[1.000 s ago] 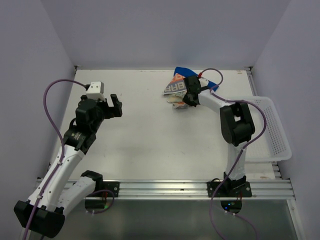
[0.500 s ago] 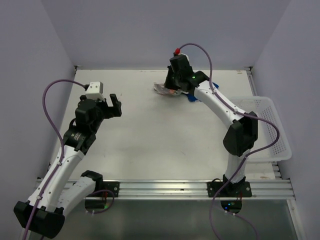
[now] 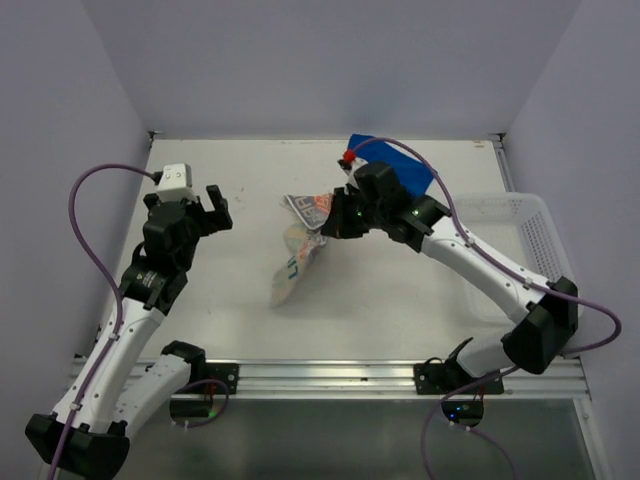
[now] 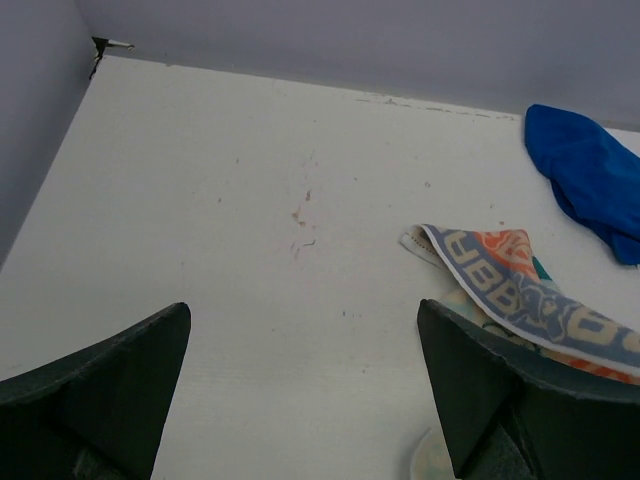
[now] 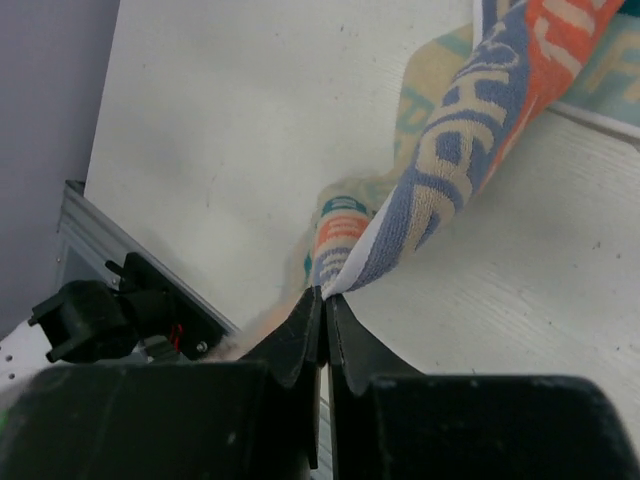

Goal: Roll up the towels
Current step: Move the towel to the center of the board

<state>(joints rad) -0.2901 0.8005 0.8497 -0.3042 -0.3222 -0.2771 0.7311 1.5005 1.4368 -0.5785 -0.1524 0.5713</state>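
Right gripper (image 3: 330, 224) clamped tight, fingers pressed together on the white hem of the patterned towel (image 3: 298, 254). The right wrist view showed the pinch (image 5: 322, 300) plainly, with a twisted band of grey-blue and orange cloth (image 5: 470, 150) running up and away from my fingertips. From above, that towel sat just off the table's centre, toward 12 o'clock. Its bunched upper end was at my right gripper and a long pale tail trailed from there toward 7 o'clock. I could not tell whether the tail lay on the table (image 3: 230, 300) or hung just clear of it. Block lettering showed on the upper fold. The blue towel (image 3: 412, 178) lay crumpled near the far edge at about 1 o'clock, partly behind my right arm and apart from the patterned one. The white mesh basket (image 3: 562, 290) sat at 3 o'clock on the table's right edge. Left gripper (image 3: 220, 208) was at about 10 o'clock, jaws spread wide with nothing between them. It stood well to the left of both towels. The left wrist view looked out between my two dark fingers (image 4: 302, 310) over bare scuffed tabletop. There the patterned towel (image 4: 520, 292) was at 3 o'clock, just past my right-hand finger, and the blue towel (image 4: 585, 170) was at 2 o'clock beyond it.
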